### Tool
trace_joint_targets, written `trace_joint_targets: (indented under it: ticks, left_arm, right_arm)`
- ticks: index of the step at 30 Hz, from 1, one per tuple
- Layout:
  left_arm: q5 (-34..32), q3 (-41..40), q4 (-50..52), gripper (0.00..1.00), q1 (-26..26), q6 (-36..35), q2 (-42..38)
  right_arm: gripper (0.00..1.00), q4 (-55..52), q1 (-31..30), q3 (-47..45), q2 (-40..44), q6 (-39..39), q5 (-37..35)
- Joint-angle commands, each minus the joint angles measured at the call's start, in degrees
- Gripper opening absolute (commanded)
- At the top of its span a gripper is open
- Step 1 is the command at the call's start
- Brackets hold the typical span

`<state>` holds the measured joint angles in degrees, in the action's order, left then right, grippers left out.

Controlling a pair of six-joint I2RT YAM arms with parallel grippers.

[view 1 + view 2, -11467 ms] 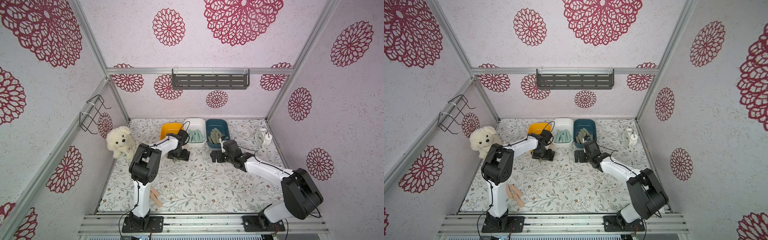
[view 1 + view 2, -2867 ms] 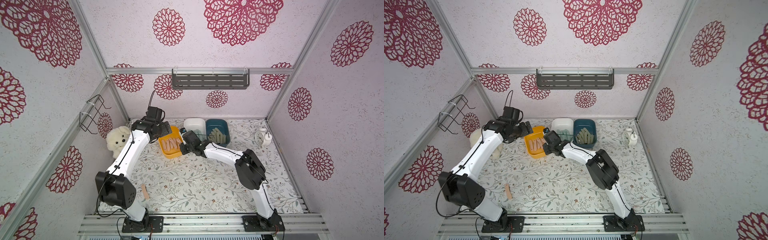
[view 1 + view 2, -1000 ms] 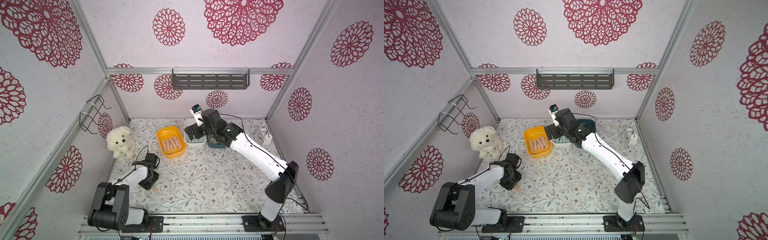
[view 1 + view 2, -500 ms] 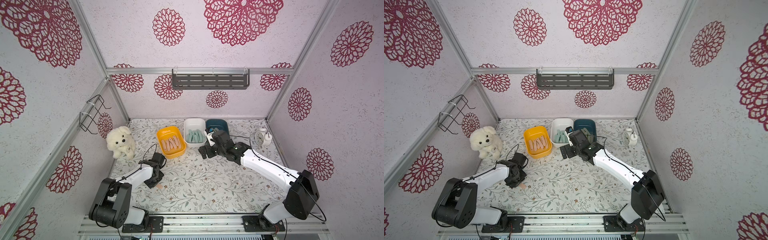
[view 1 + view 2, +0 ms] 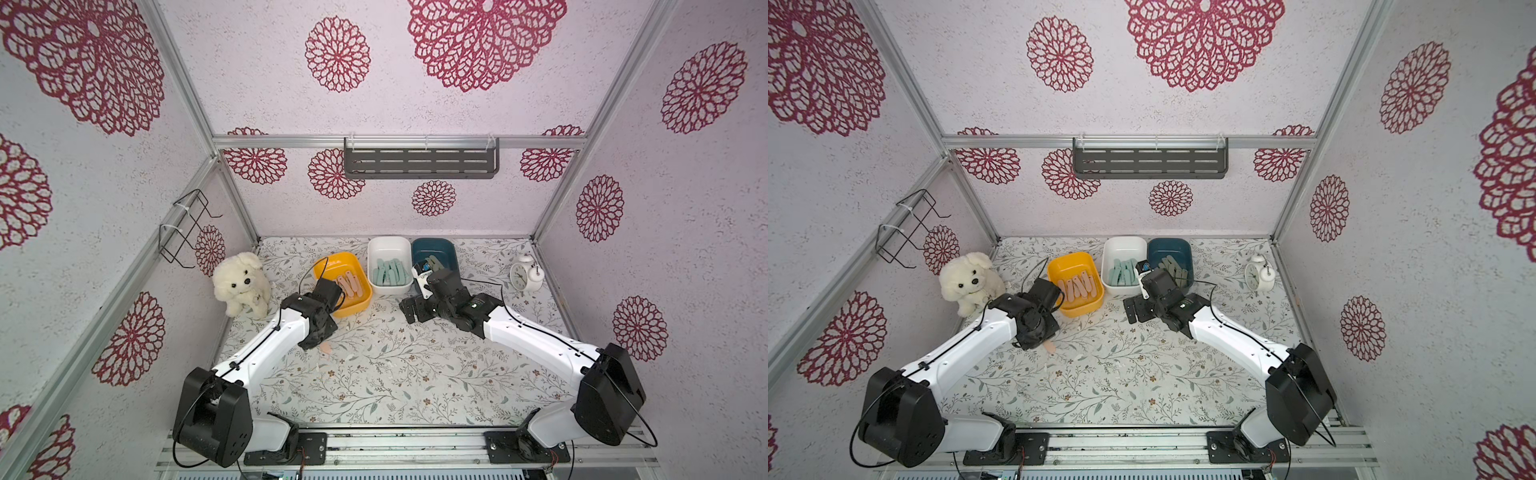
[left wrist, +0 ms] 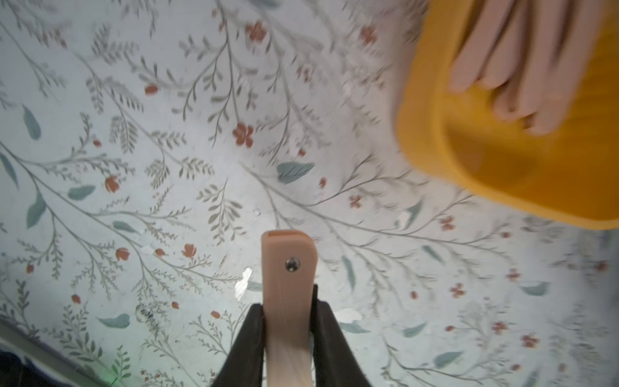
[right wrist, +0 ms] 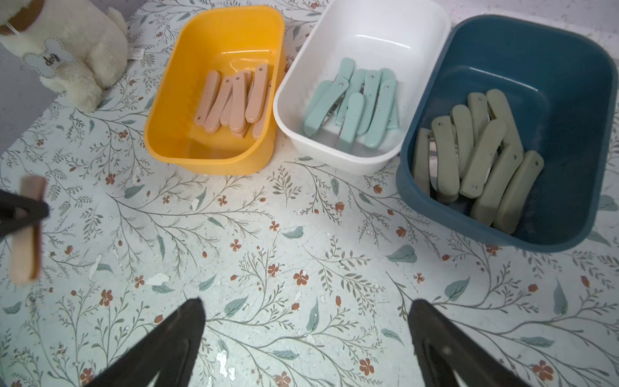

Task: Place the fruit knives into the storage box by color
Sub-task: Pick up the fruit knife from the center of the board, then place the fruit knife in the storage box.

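My left gripper (image 6: pixel 288 313) is shut on a peach-pink fruit knife (image 6: pixel 288 268), held above the floral mat just in front of the yellow storage box (image 6: pixel 435 134). In both top views the knife (image 5: pixel 327 348) (image 5: pixel 1050 347) pokes out below the left wrist. The yellow box (image 7: pixel 214 23) holds several pink knives (image 7: pixel 234 100). Several teal knives (image 7: pixel 355 107) lie in the white box (image 7: pixel 378 30), and several sage-green knives (image 7: pixel 479 157) in the blue box (image 7: pixel 536 50). My right gripper (image 7: pixel 304 308) stands open over bare mat in front of the white box.
A white plush dog (image 5: pixel 243 284) sits at the left wall beside the yellow box. An alarm clock (image 5: pixel 524 274) stands at the back right. A wire rack (image 5: pixel 187 228) hangs on the left wall and a grey shelf (image 5: pixel 419 158) on the back wall.
The left gripper shut on the pink knife lying at the front left and carried it toward the yellow box. The right arm drew back from above the boxes to over the mat before them.
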<state>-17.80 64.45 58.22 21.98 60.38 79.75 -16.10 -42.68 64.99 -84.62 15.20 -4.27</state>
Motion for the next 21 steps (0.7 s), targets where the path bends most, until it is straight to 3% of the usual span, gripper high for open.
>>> trace_joint_targets:
  ticks: [1, 7, 13, 15, 19, 21]
  left_arm:
    - [-4.24, 8.13, 3.58, 0.14, -0.17, -7.64, 4.56]
    - [-2.79, 26.44, 2.85, 0.15, -3.48, -17.99, 22.88]
    - [2.52, 41.06, 2.43, 0.18, -7.19, -22.96, 40.59]
    - [3.03, 45.27, 2.83, 0.30, -7.30, -24.34, 44.09]
    - [2.91, 46.87, 1.17, 0.85, -7.21, -25.83, 44.77]
    - [2.88, 44.96, -1.50, 0.99, -7.21, -26.69, 42.85]
  right_arm:
    - [1.00, 3.05, 0.05, 0.57, 0.92, 1.17, -0.55]
    - [0.99, 3.45, 0.47, 1.95, -1.28, 0.27, -0.43]
    - [0.99, 3.05, 1.89, 2.63, -2.48, -0.46, -0.94]
    - [0.99, 3.96, 2.20, 2.04, -2.48, -1.24, -1.23]
    - [0.99, 10.29, 2.27, -2.18, 0.08, -2.64, -3.84]
    - [0.99, 14.20, 2.50, -5.28, 2.39, -3.09, -5.05]
